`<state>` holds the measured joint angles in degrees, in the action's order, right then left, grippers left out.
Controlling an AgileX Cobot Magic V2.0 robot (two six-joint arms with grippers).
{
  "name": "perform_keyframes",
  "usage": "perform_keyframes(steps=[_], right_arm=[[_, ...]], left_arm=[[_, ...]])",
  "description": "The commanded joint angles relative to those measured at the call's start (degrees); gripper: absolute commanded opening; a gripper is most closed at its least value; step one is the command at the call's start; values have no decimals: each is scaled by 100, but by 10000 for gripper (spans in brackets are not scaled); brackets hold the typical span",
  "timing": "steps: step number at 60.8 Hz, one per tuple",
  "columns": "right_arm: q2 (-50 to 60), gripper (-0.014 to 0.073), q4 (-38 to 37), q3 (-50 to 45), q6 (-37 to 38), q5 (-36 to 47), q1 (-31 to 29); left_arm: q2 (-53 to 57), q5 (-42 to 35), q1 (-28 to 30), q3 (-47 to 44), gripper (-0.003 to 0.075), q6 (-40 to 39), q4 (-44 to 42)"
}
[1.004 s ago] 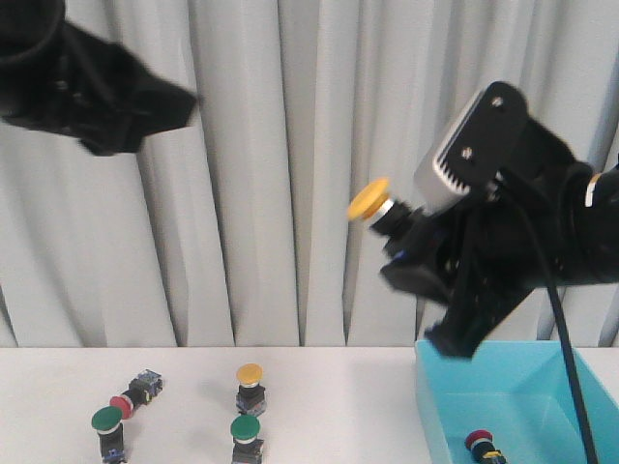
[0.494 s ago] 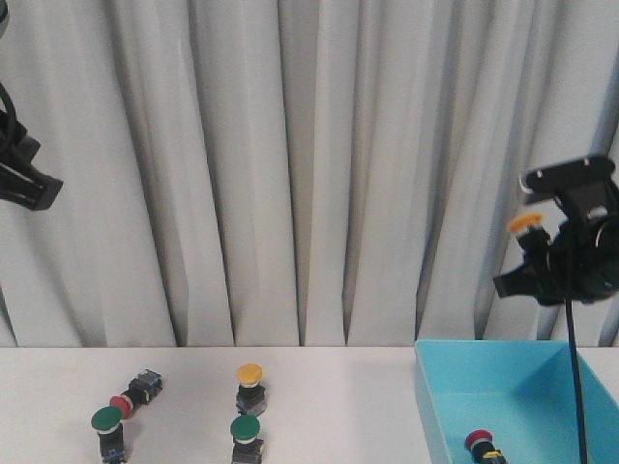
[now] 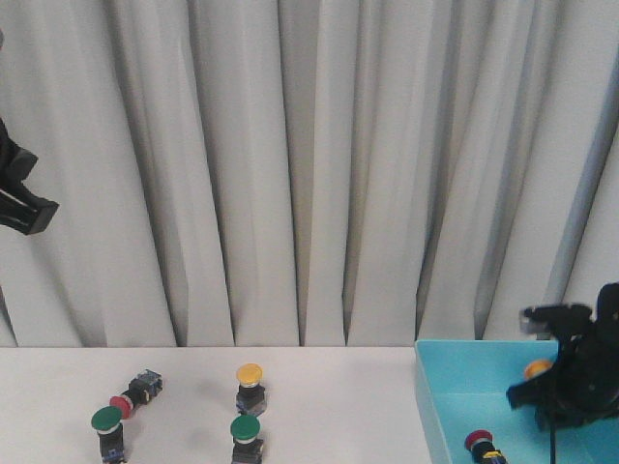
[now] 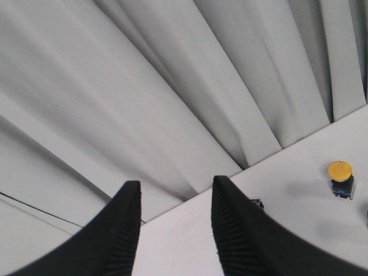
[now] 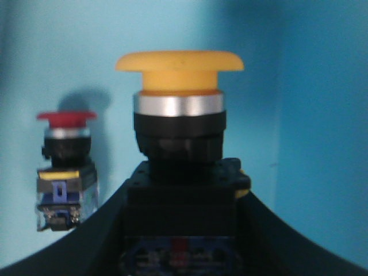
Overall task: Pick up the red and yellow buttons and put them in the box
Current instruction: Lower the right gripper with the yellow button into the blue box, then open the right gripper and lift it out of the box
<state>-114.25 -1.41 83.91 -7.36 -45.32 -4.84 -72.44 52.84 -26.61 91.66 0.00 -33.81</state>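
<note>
- The right gripper (image 5: 181, 230) has its fingers (image 5: 69, 241) clenched on the black body of a yellow-capped button (image 5: 179, 123), which fills the wrist view with its cap pointing away from the camera and its silver collar just under the cap.
- From the front, that gripper (image 3: 566, 391) hangs low inside the turquoise box (image 3: 484, 387), with the held button's yellow cap (image 3: 538, 368) showing just beside it against the back wall.
- A red-capped button (image 5: 62, 164) already lies in the box, close beside the held one in the wrist view; from the front it sits on the box floor (image 3: 481, 445) near the front edge.
- The box stands at the right end of the white surface (image 3: 329, 406), in front of the grey curtain (image 3: 290, 164).
- The left gripper (image 4: 175, 230) is raised high at the far left, its fingers (image 4: 123, 230) spread apart with nothing between them, curtain and surface visible through the gap.
- On the surface, well apart from the box, are four more buttons: a yellow one standing upright (image 3: 250, 386), a green one (image 3: 246, 437) just in front of it, another green one (image 3: 107, 429) further left, and a red one (image 3: 133, 394) lying on its side just behind that.
</note>
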Motion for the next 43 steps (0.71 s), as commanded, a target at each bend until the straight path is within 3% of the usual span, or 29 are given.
perform_keyframes(steps=[1,16,36,43], right_arm=[[2,13,141,152,-144,-59,-25],[-489,87,240,152,-464,-496,-25],[-486,462,277,152,-568,-429,-25],[-287,503,303,152,-582,-356,-25]], left_arm=[[158,-309,15,121,283,-74,-159],[158,-238,9,121,283,-74,-159],[158,-132,9,121,283,-74,-159],[158,-119,9,121,283,-74,-159]])
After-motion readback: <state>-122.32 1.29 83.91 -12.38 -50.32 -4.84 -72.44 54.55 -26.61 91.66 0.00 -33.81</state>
